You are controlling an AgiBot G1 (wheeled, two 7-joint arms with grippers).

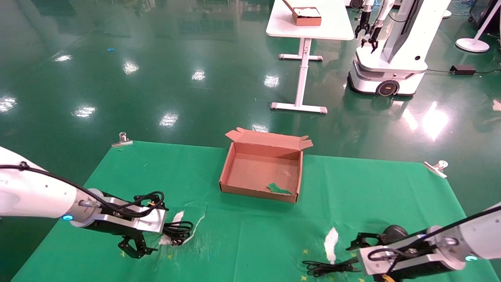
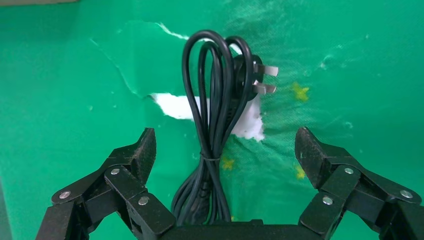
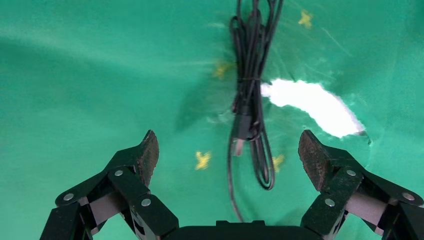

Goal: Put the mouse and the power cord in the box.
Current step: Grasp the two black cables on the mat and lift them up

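My right gripper hangs released over the mouse cable near the counter's edge; my left gripper, spread wide, straddles the power cord to pinch its bundle. Beyond, the box waits with only a green scrap inside, lid back.

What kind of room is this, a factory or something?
Probably a robotics lab or test hall: glossy green floor, another white wheeled robot beside a white table, and a green cloth-covered worktable.
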